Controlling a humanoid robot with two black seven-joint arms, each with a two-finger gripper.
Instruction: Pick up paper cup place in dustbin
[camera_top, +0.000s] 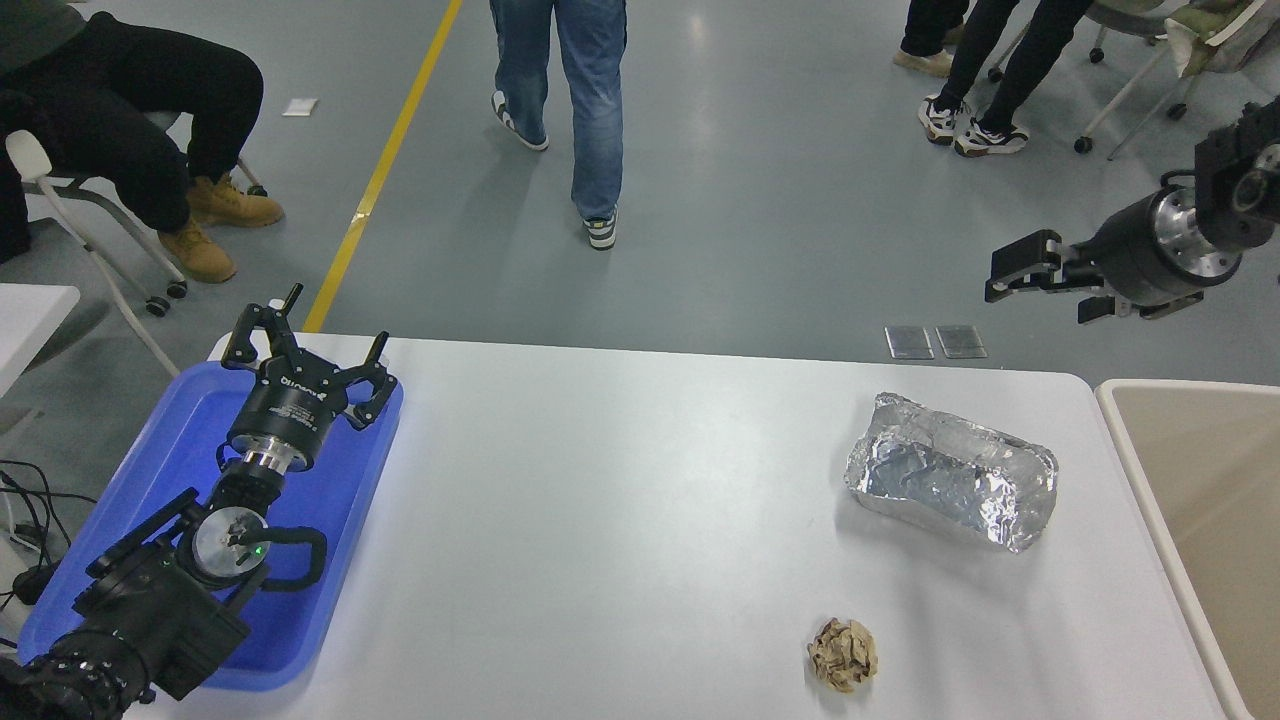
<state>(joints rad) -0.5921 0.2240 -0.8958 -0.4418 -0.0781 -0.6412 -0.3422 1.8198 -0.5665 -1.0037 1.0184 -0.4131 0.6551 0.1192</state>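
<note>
No paper cup shows on the table or in the visible part of the dustbin. The dustbin (1130, 440), beige with a pale cream rim, stands at the table's right end, cut off by the picture's edge. My right gripper (1035, 285) hangs in the air beyond the table's far right corner, up and left of the dustbin. It points left, its fingers look apart, and nothing is in it. My left gripper (325, 335) is parked open over the blue tray at the lower left.
A crinkled silver foil tray (950, 482) lies on the white table near the dustbin. A crumpled brown paper ball (843, 654) lies near the front edge. The blue plastic tray (170, 440) is at the left. People stand and sit beyond the table.
</note>
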